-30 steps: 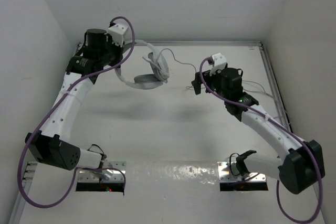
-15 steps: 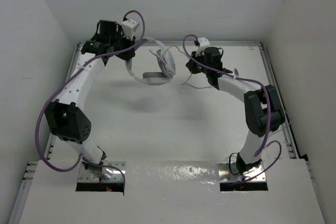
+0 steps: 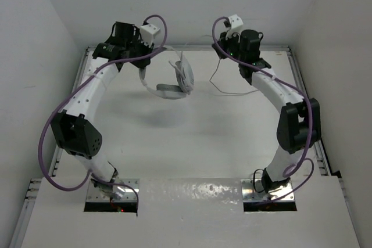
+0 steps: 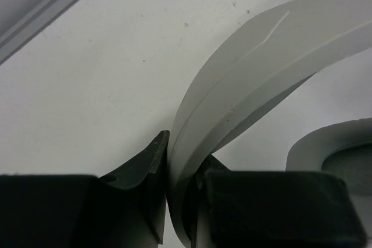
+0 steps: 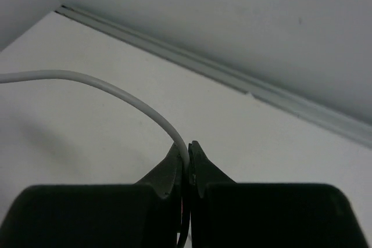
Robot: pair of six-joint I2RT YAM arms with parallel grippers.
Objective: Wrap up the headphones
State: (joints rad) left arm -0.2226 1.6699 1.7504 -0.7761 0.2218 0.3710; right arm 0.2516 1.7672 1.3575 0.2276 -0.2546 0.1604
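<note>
**Desk:** What has the left end effector [image 4: 177,161] got?

**Me:** I've got it clamped on the headphones [image 3: 174,79]. The headband [image 4: 250,79] is pinched between the jaws and arches up and away from them. One ear cup [image 4: 331,149] sits just right of the fingers. From above, the cups hang beside that end effector, and their shadow lies apart on the worktop [image 3: 192,137].

**Desk:** And the right end effector [image 5: 187,152]?

**Me:** Mine's closed on the cable [image 5: 116,88], nipped at the very tips. It curves off to their left. Beyond the tips I see the rail [image 5: 221,76] and then the wall [image 5: 232,10].
</note>
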